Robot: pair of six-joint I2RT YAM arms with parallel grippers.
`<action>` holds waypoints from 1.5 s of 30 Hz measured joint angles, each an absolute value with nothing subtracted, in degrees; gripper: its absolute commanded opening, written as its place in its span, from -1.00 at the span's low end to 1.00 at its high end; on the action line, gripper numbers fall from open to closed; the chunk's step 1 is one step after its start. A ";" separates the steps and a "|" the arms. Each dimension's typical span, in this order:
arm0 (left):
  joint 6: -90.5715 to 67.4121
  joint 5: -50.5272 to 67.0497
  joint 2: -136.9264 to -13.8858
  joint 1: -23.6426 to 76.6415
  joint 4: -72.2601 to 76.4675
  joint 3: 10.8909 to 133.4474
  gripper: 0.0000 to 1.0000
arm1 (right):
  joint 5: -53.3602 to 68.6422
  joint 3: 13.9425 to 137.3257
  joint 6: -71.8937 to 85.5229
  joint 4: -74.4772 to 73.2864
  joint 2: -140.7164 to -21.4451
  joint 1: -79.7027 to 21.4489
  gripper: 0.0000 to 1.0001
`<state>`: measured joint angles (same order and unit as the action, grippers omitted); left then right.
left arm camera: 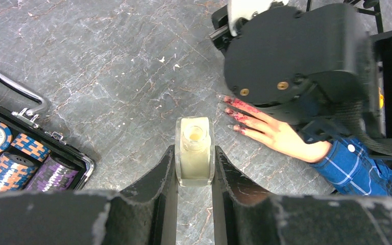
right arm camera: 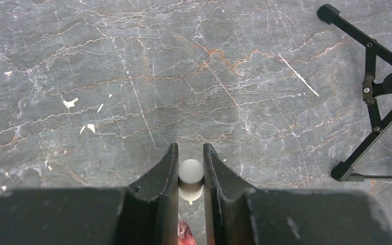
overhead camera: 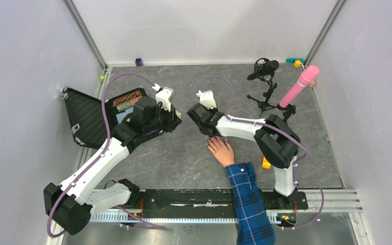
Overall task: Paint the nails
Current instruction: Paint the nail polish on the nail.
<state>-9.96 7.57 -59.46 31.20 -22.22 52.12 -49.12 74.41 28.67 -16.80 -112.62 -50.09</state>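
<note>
- The person's hand (left arm camera: pixel 278 133) lies flat and palm down on the grey table (left arm camera: pixel 107 61), with its fingers spread. That gives each nail its own room, and the blue plaid sleeve (left arm camera: pixel 357 163) trails back toward the arms' bases.
- The nails (left arm camera: pixel 228 110) sit at the fingertips, and dark pink-red shows on them and spills onto the skin behind them. From this, the painting seems well under way but untidy.
- The left gripper (left arm camera: pixel 194 150) is clamped on a small bottle (left arm camera: pixel 195 168). It holds the bottle upright and uncapped just off the fingertips, on the side away from the sleeve. The likely reason is to keep the open mouth steady and near for dipping.
- The right gripper (right arm camera: pixel 190 148) is pressed together on a round white cap (right arm camera: pixel 191 172), probably the brush handle. It hangs right over the fingertips, so its body hides part of them in the left wrist view.
- A sliver of red shows between the right gripper's fingers below the cap. Whether that is the brush or a painted finger cannot be told.
- A case of poker chips (left arm camera: pixel 10 148) lies open well away from the hand, beyond the bottle. A microphone tripod (right arm camera: pixel 372 102) stands off on the opposite side, and neither is in the way.
</note>
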 measured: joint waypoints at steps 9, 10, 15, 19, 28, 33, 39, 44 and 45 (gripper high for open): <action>-9.96 7.51 -59.46 31.20 -22.26 52.12 -0.95 | -42.81 68.20 25.76 -11.31 -107.70 -50.09 -1.00; -9.96 7.51 -59.46 31.20 -22.26 52.12 -0.95 | -41.50 67.96 25.30 -10.76 -107.70 -50.09 -1.00; -9.96 7.46 -59.46 31.20 -22.33 52.12 -0.95 | -37.91 67.83 24.34 -9.43 -107.70 -50.09 -1.00; -9.96 7.33 -59.42 31.20 -22.48 52.12 -0.96 | -37.45 67.83 24.29 -9.32 -107.70 -50.13 -1.00; -9.96 6.92 -59.31 31.20 -22.68 52.12 -0.95 | -37.56 67.77 24.32 -9.96 -107.70 -50.13 -1.00; -9.96 6.66 -59.31 31.20 -22.68 52.12 -0.95 | -38.17 67.29 24.29 -10.46 -107.70 -50.13 -1.00; -9.96 6.31 -59.31 31.20 -22.68 52.12 -0.95 | -39.29 66.81 24.34 -11.40 -107.70 -50.13 -1.00; -9.96 6.13 -59.31 31.20 -22.68 52.12 -0.95 | -39.83 66.72 24.34 -11.53 -107.70 -50.13 -1.00; -9.96 6.11 -59.31 31.20 -22.68 52.12 -0.95 | -39.97 66.72 24.34 -11.51 -107.70 -50.13 -1.00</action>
<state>-9.96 6.11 -59.31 31.20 -22.68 52.12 -39.97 66.72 24.34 -11.51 -107.70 -50.13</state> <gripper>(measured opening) 0.300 0.221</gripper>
